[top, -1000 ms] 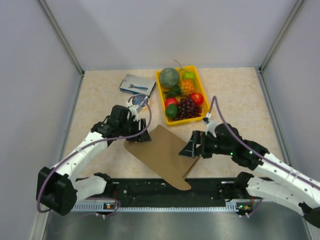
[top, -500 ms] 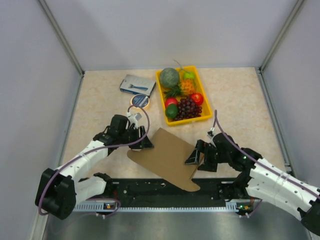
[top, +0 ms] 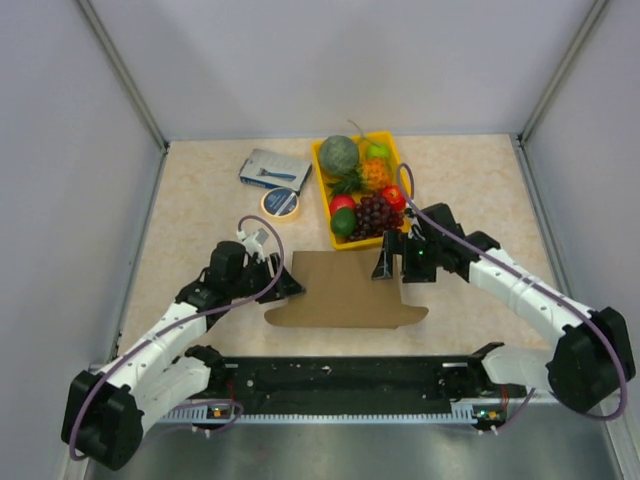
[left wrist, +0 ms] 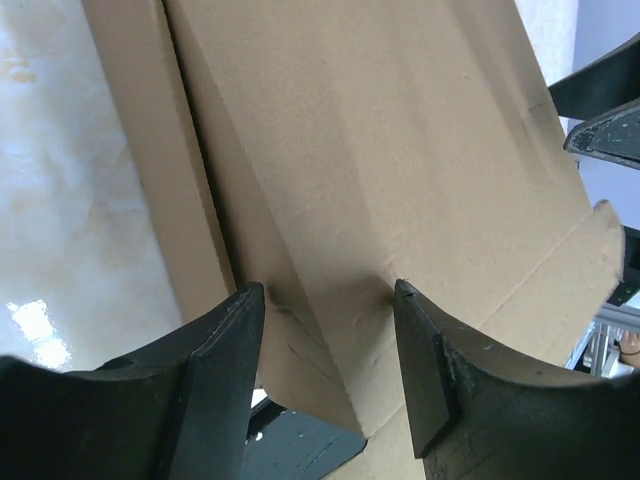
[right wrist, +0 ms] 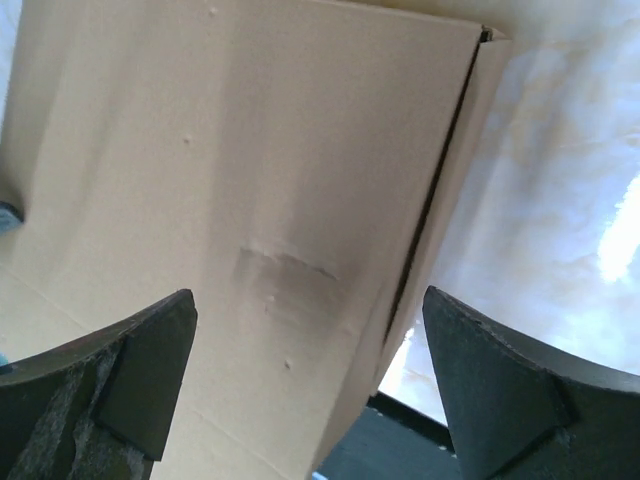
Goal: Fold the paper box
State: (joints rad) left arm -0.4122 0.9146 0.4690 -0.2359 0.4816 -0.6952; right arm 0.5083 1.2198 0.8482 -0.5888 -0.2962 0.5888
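The paper box (top: 345,290) is a brown cardboard box with upright side walls, lying square on the table in front of the arms. My left gripper (top: 290,285) is at its left edge. In the left wrist view the left gripper (left wrist: 325,290) has both fingertips pressed against a raised fold of the paper box (left wrist: 380,150). My right gripper (top: 390,265) is at the box's far right corner. In the right wrist view the right gripper (right wrist: 310,300) is wide open and straddles the edge of the paper box (right wrist: 230,150), and its right finger (right wrist: 480,380) is clear of the cardboard.
A yellow fruit tray (top: 320,185) full of fruit stands just behind the box. A blue-grey packet (top: 274,167) and a tape roll (top: 281,203) lie at the back left. A black rail (top: 340,378) runs along the near edge. Walls close in on both sides.
The box has turned from a diagonal, tilted pose to lying square. My right gripper has swung from its near right edge to its far right corner. My left gripper stayed on the left edge.
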